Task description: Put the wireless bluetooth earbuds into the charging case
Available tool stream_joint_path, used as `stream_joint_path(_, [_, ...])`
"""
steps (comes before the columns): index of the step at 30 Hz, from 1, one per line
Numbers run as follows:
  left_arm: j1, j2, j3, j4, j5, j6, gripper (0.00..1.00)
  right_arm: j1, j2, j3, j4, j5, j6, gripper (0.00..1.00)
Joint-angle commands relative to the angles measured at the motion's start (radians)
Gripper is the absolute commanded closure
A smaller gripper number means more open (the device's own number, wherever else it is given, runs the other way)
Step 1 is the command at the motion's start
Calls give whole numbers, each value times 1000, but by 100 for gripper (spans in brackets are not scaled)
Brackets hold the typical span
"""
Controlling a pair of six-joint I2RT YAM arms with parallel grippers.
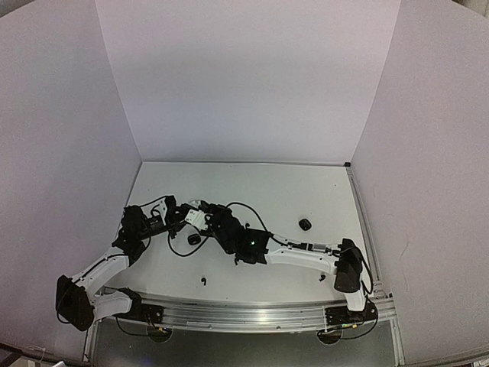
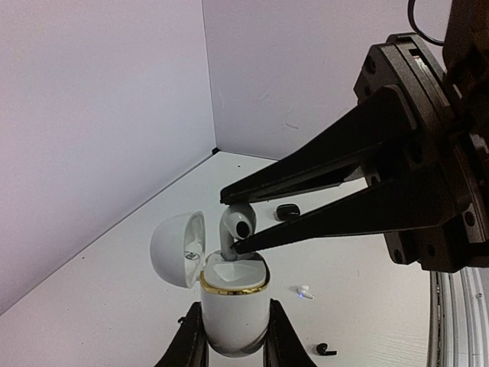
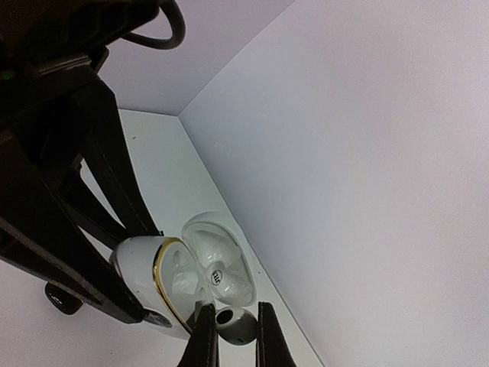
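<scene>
A white charging case (image 2: pixel 233 310) with a gold rim stands upright, its lid (image 2: pixel 174 248) hinged open to the left, and my left gripper (image 2: pixel 234 336) is shut on its body. My right gripper (image 2: pixel 231 222) is shut on a white earbud (image 2: pixel 238 225), whose stem points down into the case's left slot. In the right wrist view the same earbud (image 3: pixel 238 326) sits between the right gripper (image 3: pixel 233 329) fingers, beside the open case (image 3: pixel 141 271). From above, both grippers meet over the left middle of the table, near the case (image 1: pixel 195 218).
On the table lie a second white earbud (image 2: pixel 304 290) and a black earbud (image 2: pixel 325 351). A black case (image 2: pixel 287 212) lies farther back. From above, one black case (image 1: pixel 305 224) is right of centre, another (image 1: pixel 194 239) is under the arms, and a black earbud (image 1: pixel 202 280) lies near the front rail.
</scene>
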Motion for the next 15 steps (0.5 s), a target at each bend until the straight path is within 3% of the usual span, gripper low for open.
stream_joint_path(1, [0,-3,14,139,2,37,100,22,47,52,-49,-58,57,100])
stream_joint_path(8, [-1,-4,5,146,3,-11,100,22,54,81,-75,-64,53,100])
stream_joint_path(15, [-1,-1,1,156,-6,-24,100,22,55,98,-79,-86,38,88])
